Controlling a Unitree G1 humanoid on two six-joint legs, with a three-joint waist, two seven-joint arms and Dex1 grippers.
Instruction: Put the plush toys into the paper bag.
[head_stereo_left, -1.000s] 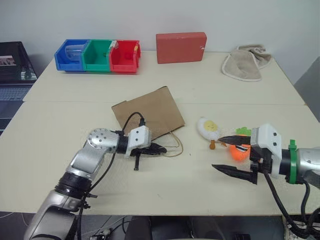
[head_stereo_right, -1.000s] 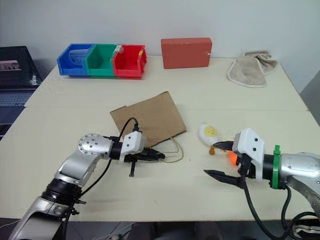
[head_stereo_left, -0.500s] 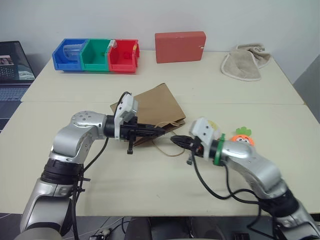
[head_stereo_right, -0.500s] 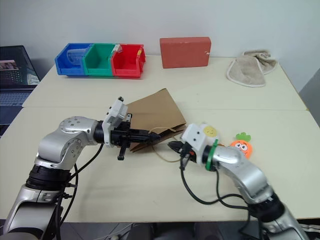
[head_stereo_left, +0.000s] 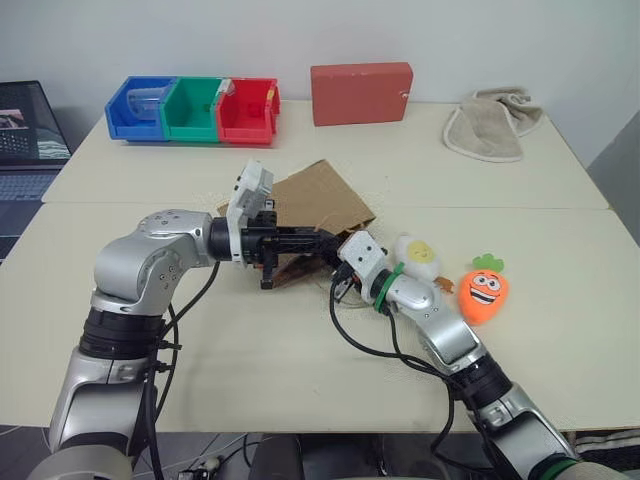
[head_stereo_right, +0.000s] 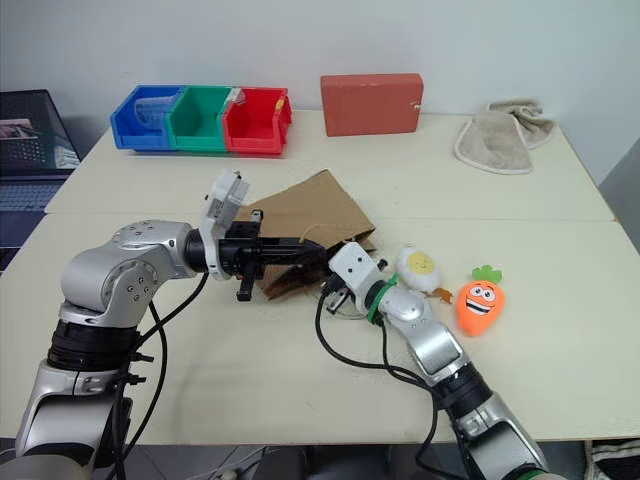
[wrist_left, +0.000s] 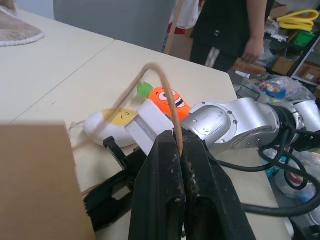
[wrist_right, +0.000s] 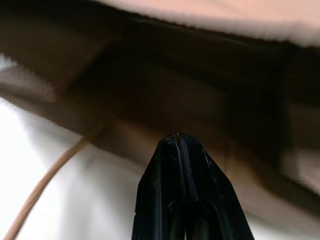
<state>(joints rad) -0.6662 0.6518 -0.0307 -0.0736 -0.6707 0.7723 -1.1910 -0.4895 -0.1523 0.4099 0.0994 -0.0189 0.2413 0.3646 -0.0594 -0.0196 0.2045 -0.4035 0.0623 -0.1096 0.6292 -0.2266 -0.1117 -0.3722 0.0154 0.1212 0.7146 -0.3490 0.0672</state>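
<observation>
My left tool (wrist_left: 176, 150) pinched the paper bag's (head_stereo_left: 322, 198) twine handle (wrist_left: 145, 80); my right tool (wrist_right: 178, 137) (fingers pressed together, empty) poked into its mouth.

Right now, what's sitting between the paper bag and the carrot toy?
The egg toy sits between the paper bag and the carrot toy, seen in the left eye view.

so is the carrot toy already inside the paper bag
No, the carrot toy lies on the table beside the egg toy, outside the paper bag.
</observation>
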